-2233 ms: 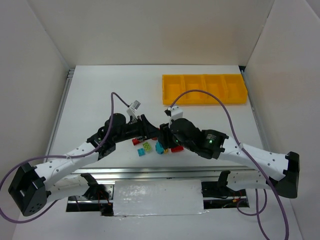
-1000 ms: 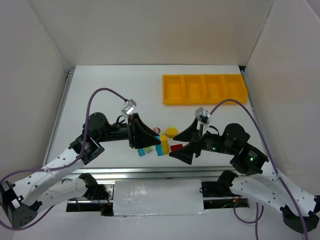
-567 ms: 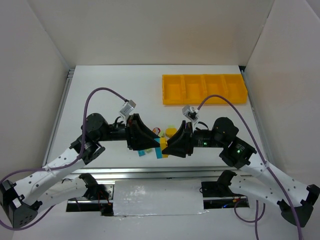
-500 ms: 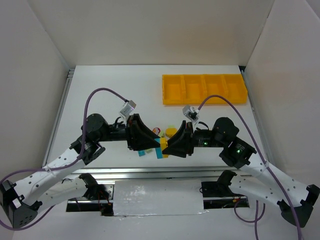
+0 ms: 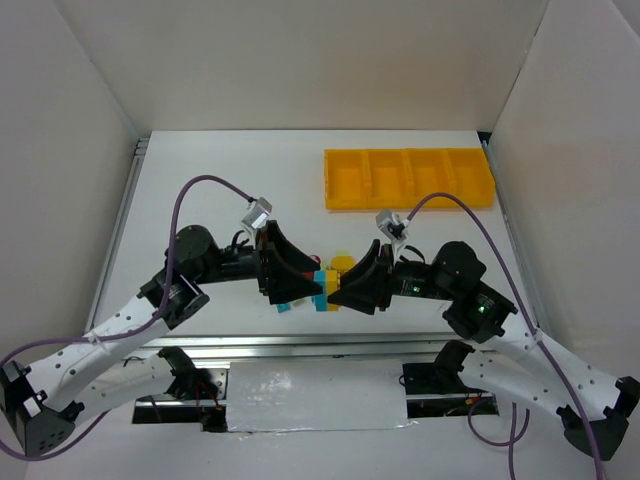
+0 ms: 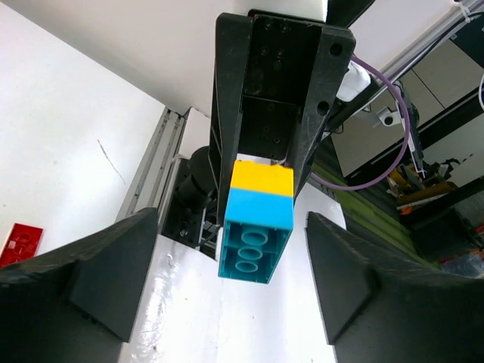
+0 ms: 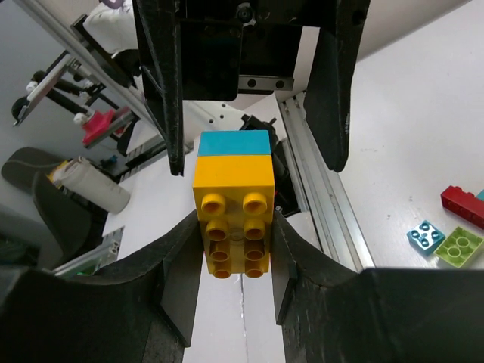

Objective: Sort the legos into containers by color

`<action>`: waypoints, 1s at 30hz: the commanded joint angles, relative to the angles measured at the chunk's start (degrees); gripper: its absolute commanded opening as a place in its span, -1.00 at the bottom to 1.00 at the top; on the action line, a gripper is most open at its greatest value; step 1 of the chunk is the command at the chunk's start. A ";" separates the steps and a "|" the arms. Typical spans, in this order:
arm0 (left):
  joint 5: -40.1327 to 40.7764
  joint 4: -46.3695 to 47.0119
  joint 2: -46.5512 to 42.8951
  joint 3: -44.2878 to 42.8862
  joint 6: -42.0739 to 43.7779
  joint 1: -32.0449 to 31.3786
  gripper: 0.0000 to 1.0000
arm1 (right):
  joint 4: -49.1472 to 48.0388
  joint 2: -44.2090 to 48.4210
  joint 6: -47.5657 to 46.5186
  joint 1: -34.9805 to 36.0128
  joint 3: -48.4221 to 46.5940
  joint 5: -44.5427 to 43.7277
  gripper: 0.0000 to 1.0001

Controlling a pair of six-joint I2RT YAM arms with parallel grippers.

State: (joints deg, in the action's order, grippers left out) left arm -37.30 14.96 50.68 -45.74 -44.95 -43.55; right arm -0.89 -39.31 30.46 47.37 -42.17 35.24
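Observation:
A stacked lego, a yellow brick with a blue brick on its far end, hangs in the air between both grippers. My right gripper is shut on its yellow part. My left gripper stands open, with its fingers apart on either side of the blue end and clear of it. From above, the stacked lego sits between the left gripper and the right gripper. The containers, a yellow tray of several compartments, lie at the back right.
Loose legos lie on the table under the grippers: a red brick, a small blue one, a light green one, a yellow round one. A flat red piece lies to the left. The metal rail runs along the near edge.
My right gripper came in from the right and shut on the stacked lego that the left gripper held. The left gripper has since opened and let it go.

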 commanded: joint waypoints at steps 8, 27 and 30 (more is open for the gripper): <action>-0.49 6.39 -1.46 2.14 -0.23 -0.13 0.63 | -2.37 -1.20 2.32 0.00 -1.51 -2.99 -1.00; 0.20 -1.58 -4.08 -0.84 6.09 -0.13 -1.00 | -2.36 2.29 -1.45 -5.96 1.03 4.18 -1.00; 3.54 -10.27 -6.11 -3.91 11.10 0.39 -1.00 | -2.81 5.81 -1.72 -15.18 2.97 11.67 -1.00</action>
State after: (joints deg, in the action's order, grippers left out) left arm -35.55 11.55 48.21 -44.95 -40.27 -43.75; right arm -1.52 -37.80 30.61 38.89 -39.70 40.18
